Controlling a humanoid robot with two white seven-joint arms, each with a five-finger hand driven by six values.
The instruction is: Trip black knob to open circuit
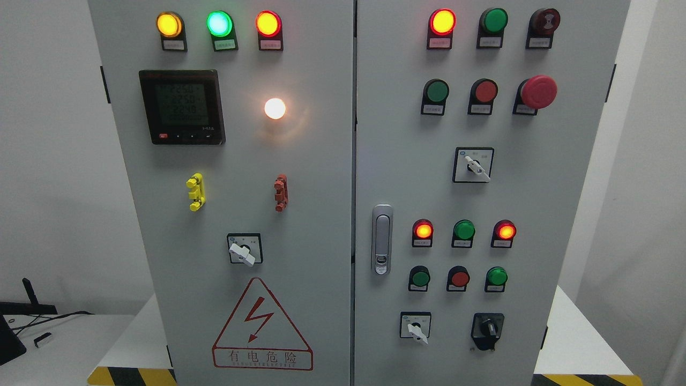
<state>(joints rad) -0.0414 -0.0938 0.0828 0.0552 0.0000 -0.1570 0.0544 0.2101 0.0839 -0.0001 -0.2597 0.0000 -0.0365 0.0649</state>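
Currently neither of your robot's hands is in view, so you cannot tell how the fingers are set. Low on the right-hand door of the grey control cabinet (321,161), the black knob (487,327) waits untouched beside a white selector switch (417,328), within easy reach. Higher up, the red emergency stop (538,91) stands proud, presumably for quick striking.

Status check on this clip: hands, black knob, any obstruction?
Neither hand in view. Black knob at lower right of the right door, untouched. Nothing in front of it.
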